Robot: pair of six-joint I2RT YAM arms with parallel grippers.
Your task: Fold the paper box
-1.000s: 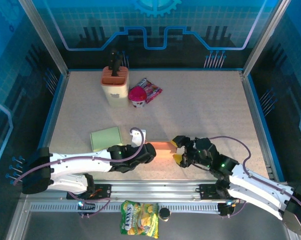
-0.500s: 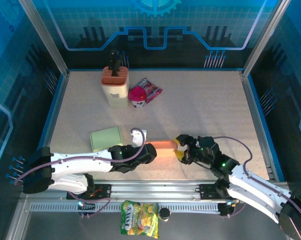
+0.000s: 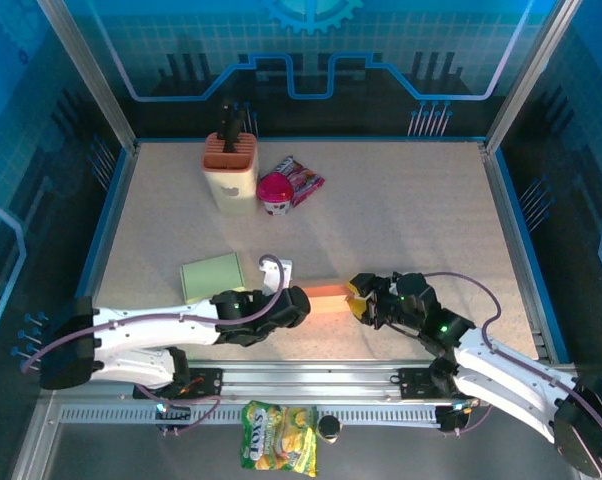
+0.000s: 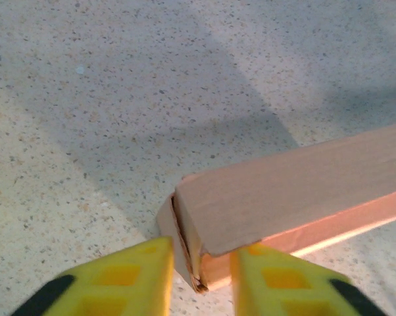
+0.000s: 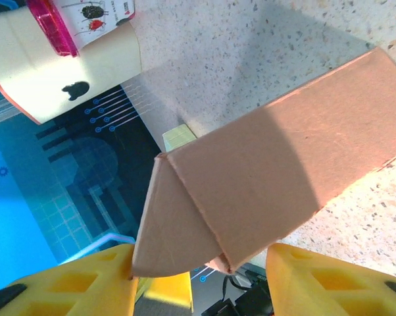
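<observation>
Left gripper [image 4: 199,263] and right gripper [image 5: 198,263] straddle the paper box [image 4: 283,191] ends, the right jaws closed on it and the left a little apart, so uneven closing could crumple its loose flaps.

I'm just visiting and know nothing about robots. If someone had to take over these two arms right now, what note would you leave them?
Left gripper: yellow fingers a little apart at one end of the long orange paper box; whether they grip it is unclear.
Right gripper: part open, closed on the other end, holding it.
Box: held up above the speckled table, between the two arms.
Done: body folded into a long tube.
Left: the ends. The flap by the right gripper sticks out untucked, and the seam at the left end gapes.
</observation>
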